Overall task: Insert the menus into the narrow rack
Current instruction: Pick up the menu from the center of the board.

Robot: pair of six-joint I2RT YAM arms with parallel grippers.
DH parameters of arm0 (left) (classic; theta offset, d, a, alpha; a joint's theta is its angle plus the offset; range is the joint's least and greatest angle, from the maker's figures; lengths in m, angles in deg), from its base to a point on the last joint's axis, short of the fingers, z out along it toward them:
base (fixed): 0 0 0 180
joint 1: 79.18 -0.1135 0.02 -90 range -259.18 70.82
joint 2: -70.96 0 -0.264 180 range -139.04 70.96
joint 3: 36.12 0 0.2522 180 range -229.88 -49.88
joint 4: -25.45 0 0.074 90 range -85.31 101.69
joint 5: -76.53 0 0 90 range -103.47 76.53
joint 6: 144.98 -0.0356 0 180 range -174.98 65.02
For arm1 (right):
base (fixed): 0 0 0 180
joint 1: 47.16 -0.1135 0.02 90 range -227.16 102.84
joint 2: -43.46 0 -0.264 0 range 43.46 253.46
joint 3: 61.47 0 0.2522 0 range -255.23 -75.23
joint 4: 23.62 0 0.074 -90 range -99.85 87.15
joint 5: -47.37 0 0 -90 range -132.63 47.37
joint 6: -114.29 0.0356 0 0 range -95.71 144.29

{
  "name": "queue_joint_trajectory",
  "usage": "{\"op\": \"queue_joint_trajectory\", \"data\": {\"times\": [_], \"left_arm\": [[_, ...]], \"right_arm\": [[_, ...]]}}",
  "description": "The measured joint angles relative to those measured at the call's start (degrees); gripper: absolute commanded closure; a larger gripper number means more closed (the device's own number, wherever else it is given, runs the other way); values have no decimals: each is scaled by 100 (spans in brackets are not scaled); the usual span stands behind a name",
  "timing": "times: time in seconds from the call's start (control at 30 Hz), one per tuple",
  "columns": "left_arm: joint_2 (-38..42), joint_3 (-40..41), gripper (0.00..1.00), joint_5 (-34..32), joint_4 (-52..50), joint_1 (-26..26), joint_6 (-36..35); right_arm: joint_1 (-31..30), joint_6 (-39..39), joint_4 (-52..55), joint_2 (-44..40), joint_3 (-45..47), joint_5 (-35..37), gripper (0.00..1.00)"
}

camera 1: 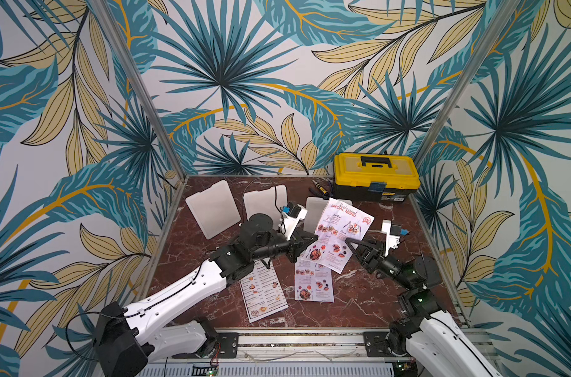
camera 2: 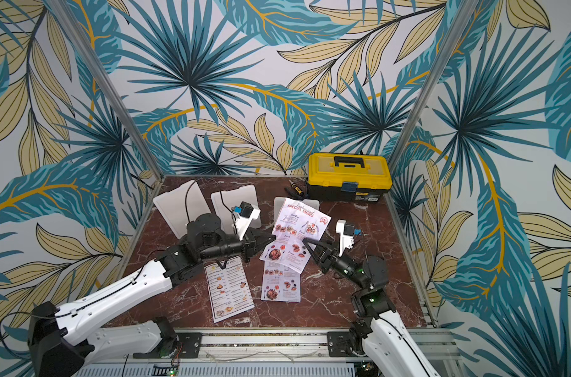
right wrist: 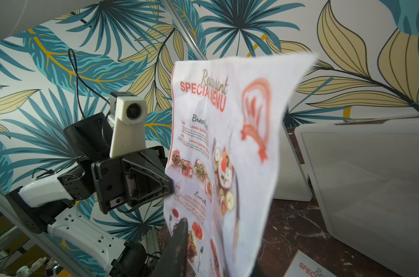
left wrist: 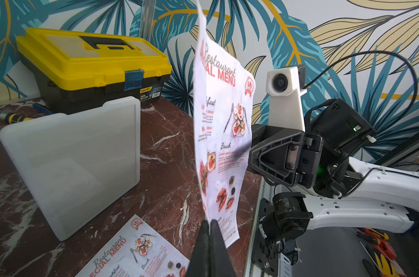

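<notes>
**Left gripper** (left wrist: 209, 224): pinched shut on the left edge of the raised menu (camera 1: 339, 225). This is a red-titled "SPECIAL MENU" sheet, held off the table (camera 1: 369, 293) above its middle and slightly curled.

**Right gripper** (camera 1: 350, 244): at the opposite edge of that sheet. One finger (right wrist: 179, 239) is in front of the printed face and the other is behind the paper. Whether they press the sheet cannot be told.

**Menus, three.**
- The raised one.
- A flat red-titled menu (camera 1: 314, 287) on the surface, toward the near edge. In both top views its upper end lies under the raised sheet.
- A white menu (camera 1: 265, 295), flat beside it and left of centre, with its heading partly covered by the left arm.

None of the three sits in a holder.

**Holders, three.** These are white, cloudy, upright cases in a row across the far half of the surface.
- The left holder (camera 1: 212, 209) is nearest the far left corner.
- The middle holder (camera 1: 264, 200) stands beside it.
- The right holder (left wrist: 71, 163) is mostly hidden behind the raised sheet in both top views.

Their insides are too cloudy to make out.

**Toolbox, one** (camera 1: 375, 173): yellow lid on a black base, at the far right corner. The lid is closed, so its contents are hidden.

**Screwdriver, one** (camera 1: 320, 191): lies just beside the toolbox at the far edge. Its tip is hard to see.
</notes>
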Motion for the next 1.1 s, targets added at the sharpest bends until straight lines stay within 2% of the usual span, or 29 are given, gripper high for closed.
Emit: {"op": "queue_joint_trajectory", "data": {"times": [0.07,0.13,0.2,0.27,0.47,0.67,1.1], "left_arm": [[0,0,91,-28,0,0,-2],[0,0,78,-81,0,0,-13],[0,9,65,-155,2,0,-33],[2,50,60,-249,13,0,-4],[0,192,59,-313,20,0,-181],[-92,192,72,-282,48,0,-391],[-127,297,77,-166,245,0,-459]], "right_arm": [[0,-9,76,-72,-7,26,94],[0,-61,166,-127,-31,92,100],[0,-116,341,-122,-114,162,100],[0,-181,444,-74,-214,225,100],[0,-341,505,184,-459,256,100],[0,-448,483,308,-616,256,100],[0,-595,378,367,-758,396,100]]}}
